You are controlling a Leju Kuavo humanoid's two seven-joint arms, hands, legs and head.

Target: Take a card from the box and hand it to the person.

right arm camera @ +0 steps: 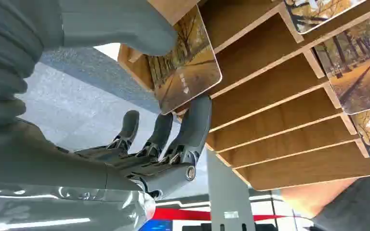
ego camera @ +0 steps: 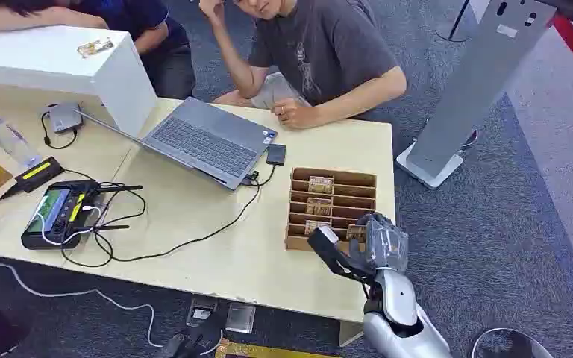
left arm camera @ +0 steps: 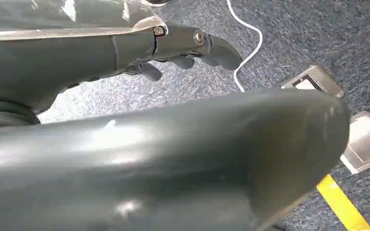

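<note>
Table (ego camera: 216,261): pale top under the right hand, carrying the box.
Person (ego camera: 321,52): seated at the far edge, beyond the hand, forearm resting on the table.
Laptop (ego camera: 205,140): open, well off to the hand's left.
Box (ego camera: 333,195): wooden, slotted, directly ahead of the hand – its near corner touches the fingers.
Right hand (ego camera: 365,246): half open beside a card, not gripping it.
Left hand (left arm camera: 173,48): hanging above carpet, fingers open, holding nothing.
Card (right arm camera: 185,62): autumn-tree print, tilted, at the box's nearest slot – other cards sit in slots farther from the hand.
</note>
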